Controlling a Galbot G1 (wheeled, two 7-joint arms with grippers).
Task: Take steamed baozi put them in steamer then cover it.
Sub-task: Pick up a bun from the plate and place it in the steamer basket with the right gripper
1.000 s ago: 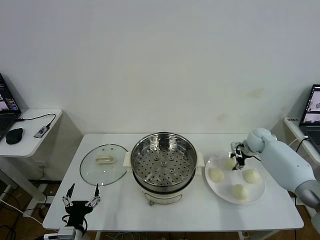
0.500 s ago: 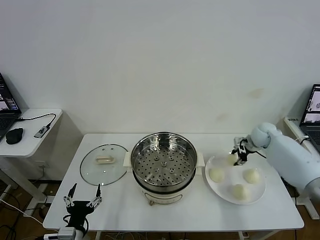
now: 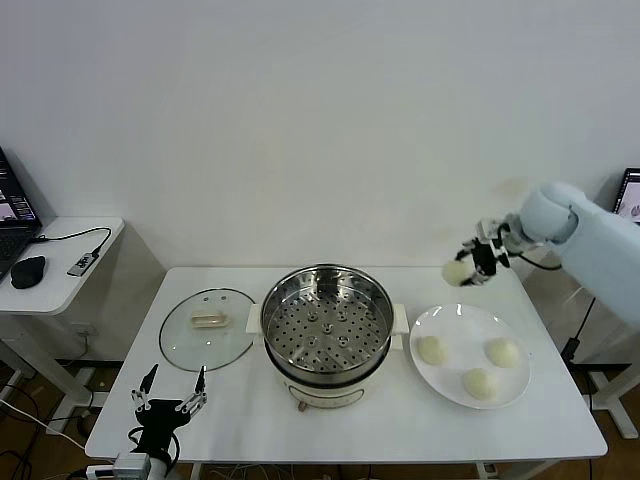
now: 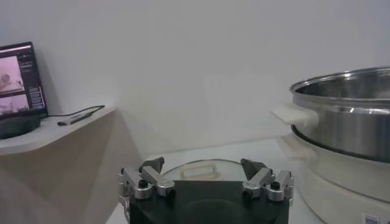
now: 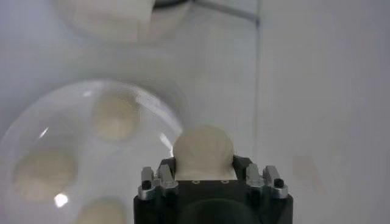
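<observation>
The white table [image 3: 250, 425] carries the steamer [image 3: 327, 322], taken here as the landmark, standing open with its perforated tray bare. To the steamer's left the cover [image 3: 208, 327] lies flat on the table, handle up, just beside the pot's rim. To its right sits a white plate [image 3: 445, 377] with three steamed baozi [image 3: 433, 349] on it. The right gripper [image 3: 478, 259] is raised above and behind the plate, to the right of the steamer, its fingers closed on a fourth bun [image 5: 203, 151] held clear of everything. The left gripper [image 3: 168, 405] waits at the table's near edge, in front of the cover, fingers spread and empty. The step in hand looks like carrying the first bun across; next the right arm likely needs to swing over the steamer's tray, lower, and let go gently.
</observation>
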